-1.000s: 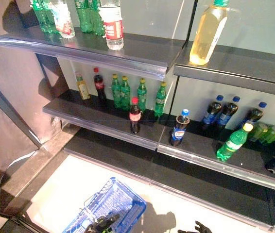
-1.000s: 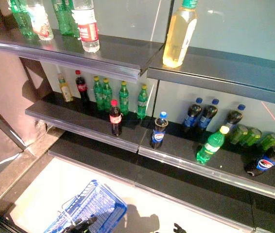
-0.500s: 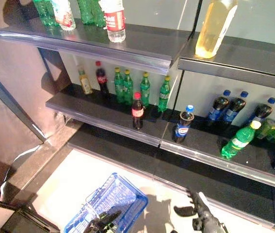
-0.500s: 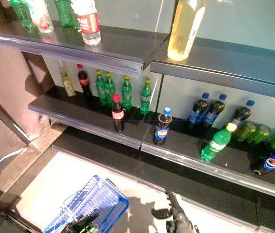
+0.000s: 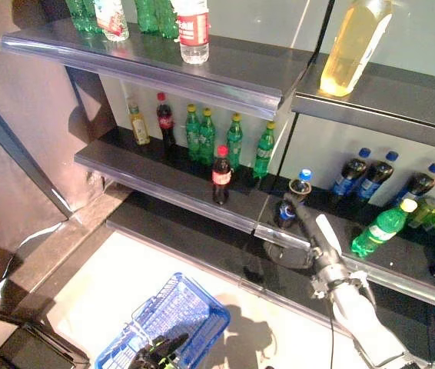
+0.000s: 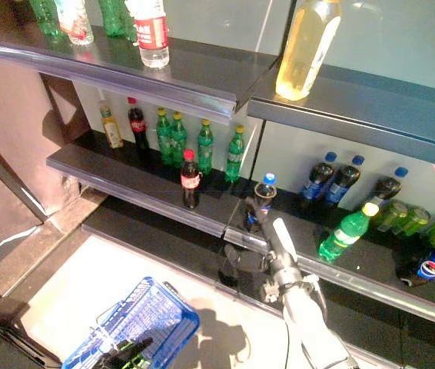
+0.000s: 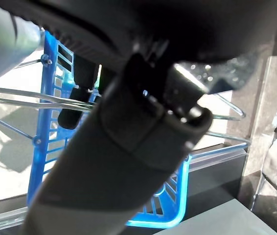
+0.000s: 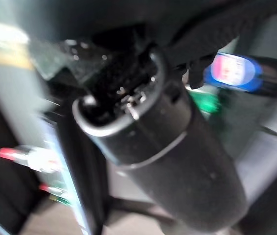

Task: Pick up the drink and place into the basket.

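Note:
A dark cola bottle with a blue cap stands at the front of the middle shelf. My right hand is raised to that shelf. Its fingers are straight and reach the lower part of this bottle without closing on it. The hand and the bottle also show in the right eye view, hand just below bottle. The blue basket hangs low at the left, with no drink in it. My left hand is shut on its thin wire handles.
On the middle shelf stand a red-capped cola bottle, green bottles and more blue-capped cola bottles. A green bottle stands at the front. A tall yellow bottle stands on the top shelf. Pale floor lies below.
My right arm has risen from near the floor up to the middle shelf, and the hand now reaches the blue-capped cola bottle. The camera has shifted slightly. The basket hangs as before.

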{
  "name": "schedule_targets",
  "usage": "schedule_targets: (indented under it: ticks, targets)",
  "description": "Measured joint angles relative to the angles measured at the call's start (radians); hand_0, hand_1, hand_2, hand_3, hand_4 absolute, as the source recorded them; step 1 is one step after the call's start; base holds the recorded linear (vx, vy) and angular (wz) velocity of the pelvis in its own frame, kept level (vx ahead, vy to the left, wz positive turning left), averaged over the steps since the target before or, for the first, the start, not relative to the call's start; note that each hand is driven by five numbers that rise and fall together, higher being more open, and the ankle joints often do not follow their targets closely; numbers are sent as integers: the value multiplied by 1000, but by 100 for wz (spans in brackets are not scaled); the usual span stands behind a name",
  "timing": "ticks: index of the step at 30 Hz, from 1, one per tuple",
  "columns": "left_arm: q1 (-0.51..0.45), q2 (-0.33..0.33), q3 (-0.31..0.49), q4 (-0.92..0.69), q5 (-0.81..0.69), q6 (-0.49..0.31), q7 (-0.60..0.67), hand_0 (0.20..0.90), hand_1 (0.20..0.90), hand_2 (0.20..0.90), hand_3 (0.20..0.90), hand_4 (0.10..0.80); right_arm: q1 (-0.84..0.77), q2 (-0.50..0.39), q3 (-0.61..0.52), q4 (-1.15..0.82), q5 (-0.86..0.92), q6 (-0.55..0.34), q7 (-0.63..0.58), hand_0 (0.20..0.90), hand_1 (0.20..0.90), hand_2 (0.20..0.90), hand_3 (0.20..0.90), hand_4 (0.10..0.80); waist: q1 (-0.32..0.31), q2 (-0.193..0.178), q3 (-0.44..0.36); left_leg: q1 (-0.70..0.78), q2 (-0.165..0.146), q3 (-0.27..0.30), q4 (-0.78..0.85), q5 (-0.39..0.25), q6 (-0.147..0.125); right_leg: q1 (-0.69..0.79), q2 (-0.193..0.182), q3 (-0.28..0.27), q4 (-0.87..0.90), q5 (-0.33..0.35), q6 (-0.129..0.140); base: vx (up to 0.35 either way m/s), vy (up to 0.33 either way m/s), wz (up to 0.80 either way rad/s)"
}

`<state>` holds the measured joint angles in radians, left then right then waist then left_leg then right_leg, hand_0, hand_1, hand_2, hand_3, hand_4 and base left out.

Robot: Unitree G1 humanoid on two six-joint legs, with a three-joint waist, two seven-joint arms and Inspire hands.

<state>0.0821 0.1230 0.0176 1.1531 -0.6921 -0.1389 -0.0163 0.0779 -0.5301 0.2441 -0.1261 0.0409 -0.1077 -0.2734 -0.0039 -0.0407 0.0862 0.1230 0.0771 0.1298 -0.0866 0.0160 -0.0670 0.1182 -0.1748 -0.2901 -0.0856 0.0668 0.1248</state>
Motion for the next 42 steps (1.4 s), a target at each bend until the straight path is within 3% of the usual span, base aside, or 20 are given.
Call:
schedule_targets:
  ticks: [4, 8, 17, 22, 28, 33, 42]
  targets:
    - [1, -1, 7, 5, 1, -9, -16, 300, 300, 300, 200, 100, -35, -26, -49, -15, 2, 0, -107, 900, 900, 900, 900, 800, 1, 1, 6, -1, -1, 0, 2, 0, 0, -1, 1, 0, 1, -1, 1, 21, 7, 0]
    - [-30, -2, 6, 7, 1, -30, -33, 300, 300, 300, 200, 100, -120, -35, -82, -15, 2, 0, -248, 900, 900, 900, 900, 800, 2, 10, 66, -34, 0, -2, 63, -23, 0, -21, -1, 6, 38, -14, -1, 13, 12, 0]
    - [-84, -17, -39, -75, -5, -36, -25, 300, 300, 300, 200, 100, -240, -36, -110, -2, 22, 0, -499, 900, 900, 900, 900, 800, 11, 60, 176, -148, 3, -9, 206, -62, 2, -110, -10, -3, 150, -52, -11, -46, 5, 7]
    - [-163, -15, -103, -116, -40, -44, -13, 300, 300, 300, 200, 100, -355, -35, -98, 62, 69, 6, -524, 900, 900, 900, 900, 800, 31, 91, 273, -240, 5, -30, 286, -67, 4, -205, -24, -1, 258, -79, -24, -133, -12, 8]
    - [-231, 17, -134, -160, -125, -53, 11, 300, 300, 300, 200, 100, -453, -20, -43, 91, 103, 2, -548, 900, 900, 900, 900, 800, 25, 77, 350, -364, -5, -30, 376, -71, 10, -362, -53, 33, 402, -116, -38, -185, 13, -3]
    - [-267, 24, -168, -206, -176, -74, 32, 300, 300, 300, 200, 100, -553, -19, -39, 166, 150, 1, -576, 900, 900, 900, 900, 800, 28, 89, 412, -448, -14, -29, 425, -69, 16, -458, -68, 54, 457, -118, -46, -120, 20, -3]
    - [-286, 20, -169, -235, -200, -82, 47, 300, 300, 300, 200, 100, -662, 11, -3, 236, 160, 2, -610, 900, 900, 900, 900, 800, 31, 117, 448, -500, -11, -13, 433, -66, 18, -533, -66, 80, 483, -111, -46, -38, 12, -8]
